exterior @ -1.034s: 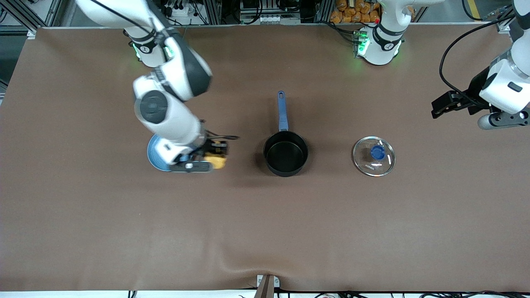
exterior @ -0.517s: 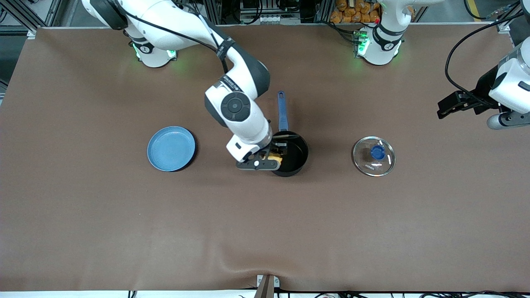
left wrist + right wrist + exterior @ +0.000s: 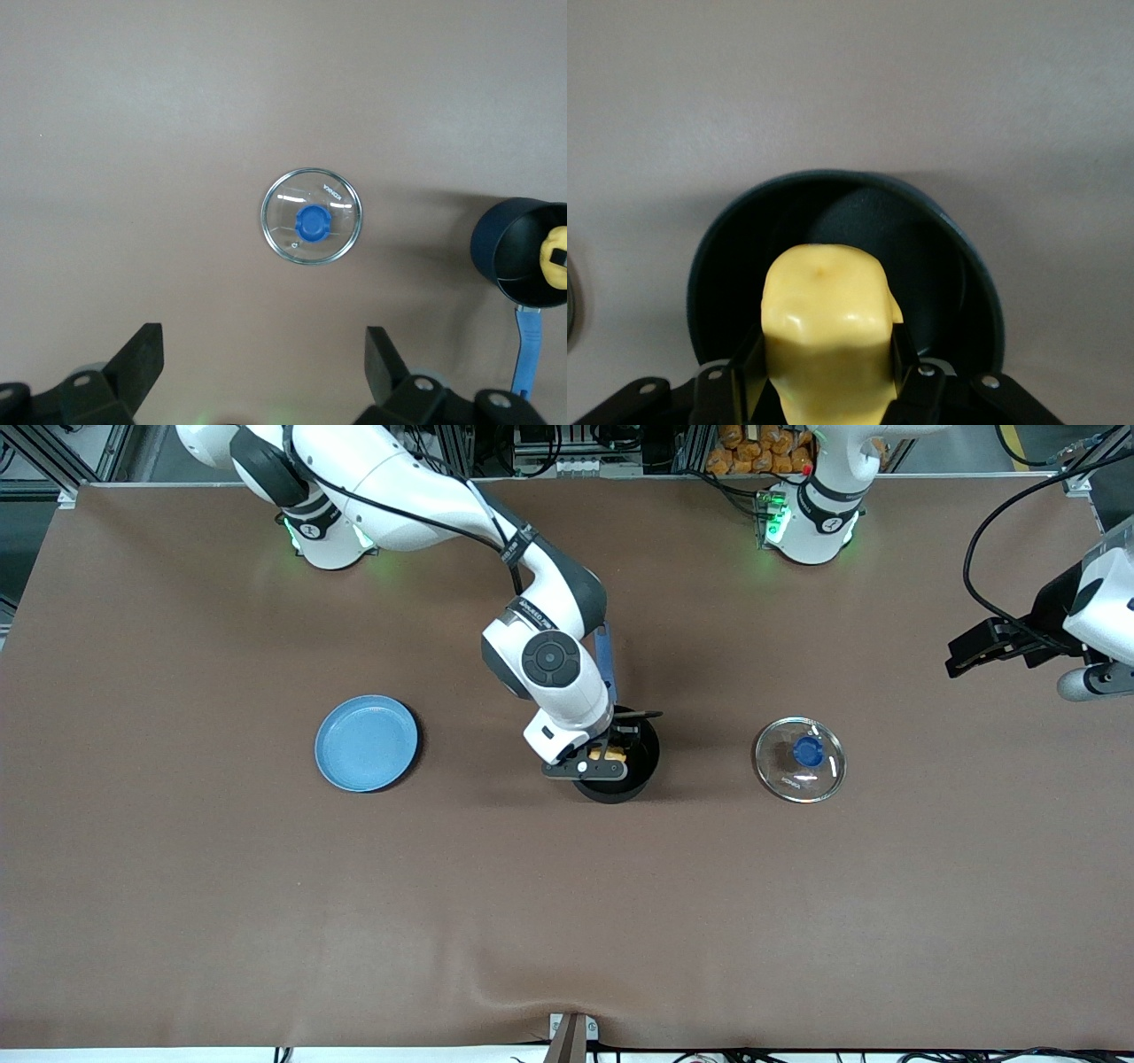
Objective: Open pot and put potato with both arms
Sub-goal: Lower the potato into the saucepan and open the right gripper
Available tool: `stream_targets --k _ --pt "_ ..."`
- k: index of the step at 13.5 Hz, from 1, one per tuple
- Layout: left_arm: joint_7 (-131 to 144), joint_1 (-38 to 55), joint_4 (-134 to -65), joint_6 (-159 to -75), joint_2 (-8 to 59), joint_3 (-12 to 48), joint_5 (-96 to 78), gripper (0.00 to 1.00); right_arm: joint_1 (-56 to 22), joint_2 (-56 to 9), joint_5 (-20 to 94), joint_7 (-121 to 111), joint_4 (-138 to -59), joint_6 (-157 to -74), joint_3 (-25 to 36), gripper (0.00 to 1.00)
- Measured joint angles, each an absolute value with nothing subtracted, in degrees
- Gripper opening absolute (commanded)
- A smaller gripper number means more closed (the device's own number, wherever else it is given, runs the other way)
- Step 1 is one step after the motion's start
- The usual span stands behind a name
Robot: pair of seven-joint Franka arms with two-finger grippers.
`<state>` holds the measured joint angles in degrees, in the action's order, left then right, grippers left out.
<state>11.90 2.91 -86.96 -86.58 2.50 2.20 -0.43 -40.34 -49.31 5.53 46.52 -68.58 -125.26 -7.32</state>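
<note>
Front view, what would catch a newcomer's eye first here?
The right gripper grips a lumpy yellow potato over the small black saucepan with a blue handle mid-table. The clear glass lid with a blue knob lies beside it toward the left arm's end, under the waiting open left gripper.

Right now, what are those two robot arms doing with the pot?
The right arm's hand is shut on the lumpy yellow potato and holds it over the small round black pot with the blue handle, which is open. The clear glass lid with the blue knob lies on the brown table beside the pot, toward the left arm's end. The left arm's hand waits open, up over the table near the lid. A flat light-blue plate sits bare.
</note>
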Motion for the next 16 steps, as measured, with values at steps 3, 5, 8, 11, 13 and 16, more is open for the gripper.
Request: stream_targets --k 3,5,8,11,13,16 --pt "11.4 4.3 -87.2 -86.3 2.5 2.1 -0.5 1.00 -41.7 -50.1 4.4 46.9 -68.5 -125.4 -7.3 0.00" --pt "11.3 5.3 -87.2 -86.2 2.5 2.1 -0.5 1.00 -42.4 -51.1 4.0 47.0 -68.5 -126.3 -7.3 0.00" --pt "11.1 6.5 -87.3 -86.1 2.5 2.1 -0.5 1.00 -42.6 -52.9 3.5 47.1 -68.5 -128.7 -7.2 0.00" --pt "11.1 6.5 -87.3 -86.0 2.5 2.0 -0.5 1.00 -42.8 -54.2 2.3 47.3 -68.5 -129.4 -7.2 0.09" --pt "11.1 6.4 -87.3 -86.0 2.5 1.9 -0.5 1.00 -43.0 -54.7 2.1 47.4 -68.5 -129.6 -7.2 0.72" --pt "11.1 6.2 -87.3 -86.0 2.5 1.8 -0.5 1.00 -43.1 -54.7 1.9 48.3 -68.4 -129.7 -7.2 1.00"
